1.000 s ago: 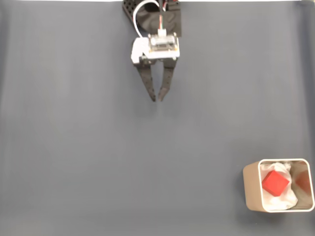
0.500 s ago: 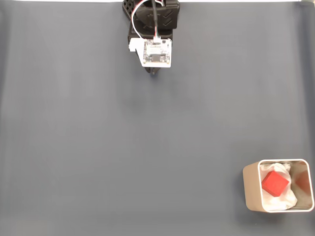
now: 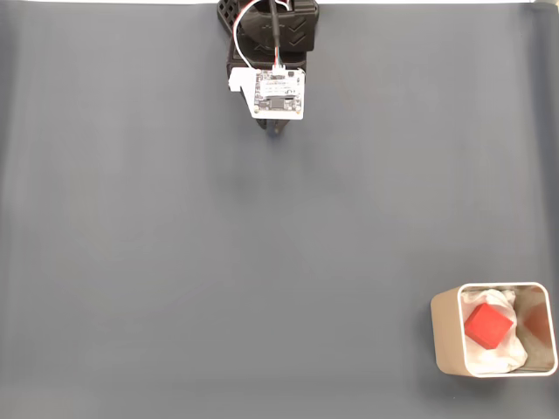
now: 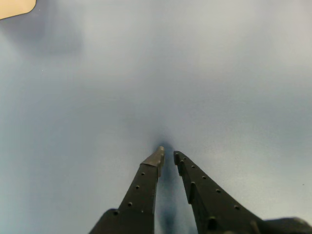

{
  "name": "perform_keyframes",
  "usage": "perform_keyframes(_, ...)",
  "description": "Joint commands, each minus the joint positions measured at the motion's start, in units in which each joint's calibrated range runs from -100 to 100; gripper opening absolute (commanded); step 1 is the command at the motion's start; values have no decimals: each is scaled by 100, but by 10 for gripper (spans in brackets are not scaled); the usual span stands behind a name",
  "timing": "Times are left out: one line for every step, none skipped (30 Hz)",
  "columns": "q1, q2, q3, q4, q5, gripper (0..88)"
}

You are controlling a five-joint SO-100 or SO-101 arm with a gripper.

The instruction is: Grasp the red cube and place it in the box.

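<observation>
Red cube (image 3: 487, 325) sits inside the box (image 3: 446, 332) on crumpled white lining, at the bench's (image 3: 262, 279) near right corner in the fixed view; box's far wall partly hidden. At the far edge, tool (image 4: 167, 157) empty, tips nearly together with a narrow gap; fixed view hides its fingers beneath the arm.

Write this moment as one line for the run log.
red cube: inside box | claw: nearly shut, empty, over bare grey mat | task: placed
</observation>
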Motion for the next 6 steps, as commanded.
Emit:
perform_keyframes(51,9,81,135,20,31)
perform_keyframes(51,9,81,135,20,31)
perform_keyframes(51,9,81,135,20,31)
perform_keyframes(51,9,81,135,20,31)
perform_keyframes(51,9,81,135,20,31)
perform_keyframes(51,9,81,135,20,31)
